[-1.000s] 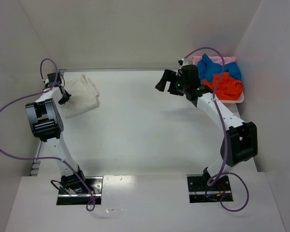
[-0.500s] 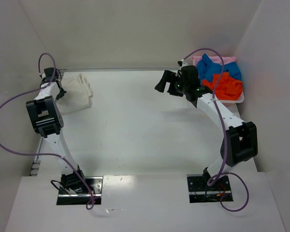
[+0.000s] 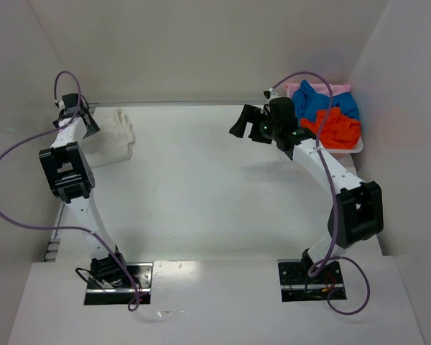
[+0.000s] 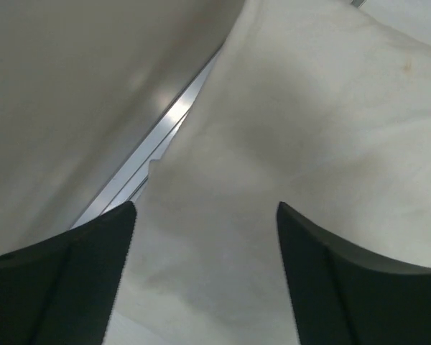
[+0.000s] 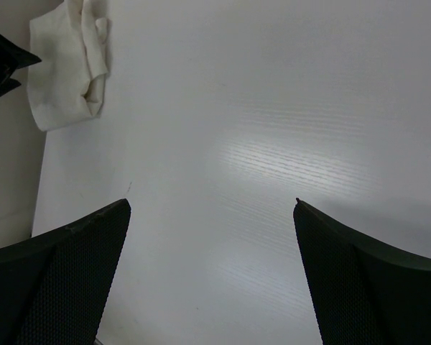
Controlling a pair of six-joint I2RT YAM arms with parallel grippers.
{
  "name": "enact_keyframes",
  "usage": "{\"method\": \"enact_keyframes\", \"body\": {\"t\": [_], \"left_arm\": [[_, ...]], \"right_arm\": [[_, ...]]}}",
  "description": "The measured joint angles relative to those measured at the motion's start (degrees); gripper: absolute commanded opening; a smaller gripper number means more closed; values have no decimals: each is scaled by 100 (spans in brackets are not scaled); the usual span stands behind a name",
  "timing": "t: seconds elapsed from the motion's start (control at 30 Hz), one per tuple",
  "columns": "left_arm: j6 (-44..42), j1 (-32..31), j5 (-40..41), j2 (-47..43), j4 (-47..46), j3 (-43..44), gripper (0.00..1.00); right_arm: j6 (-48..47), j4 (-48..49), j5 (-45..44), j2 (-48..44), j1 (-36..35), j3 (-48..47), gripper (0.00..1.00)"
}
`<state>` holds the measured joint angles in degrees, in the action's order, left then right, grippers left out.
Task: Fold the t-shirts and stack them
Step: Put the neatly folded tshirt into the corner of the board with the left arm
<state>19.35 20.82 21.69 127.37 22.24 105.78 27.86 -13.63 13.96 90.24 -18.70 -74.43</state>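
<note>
Left gripper [image 4: 205,212] spread, empty, above the folded off-white t-shirt [image 3: 113,138] in the far-left corner of the table [image 3: 201,187]. Right gripper [image 5: 212,205] open, holding nothing. Best to lift straight up, clear of the cloth, leaving the fold undisturbed.

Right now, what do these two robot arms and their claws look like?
The left arm and right arm are slim white links with boxy black joints, each trailing a looping purple cable. The left gripper and right gripper have black fingers; the right's look mesh-textured.
</note>
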Motion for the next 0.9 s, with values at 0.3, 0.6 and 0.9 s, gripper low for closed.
{"method": "enact_keyframes", "body": {"t": [0.3, 0.6, 0.9], "left_arm": [[39, -87, -774, -743, 15, -221, 99], [46, -1902, -1300, -2251, -640, -1593, 99], [372, -2398, -1012, -1867, -608, -2634, 95]], "right_arm": [[-24, -31, 9, -448, 0, 251, 100], [-20, -205, 9, -901, 0, 374, 100], [-2, -267, -59, -1270, 0, 540, 100]]}}
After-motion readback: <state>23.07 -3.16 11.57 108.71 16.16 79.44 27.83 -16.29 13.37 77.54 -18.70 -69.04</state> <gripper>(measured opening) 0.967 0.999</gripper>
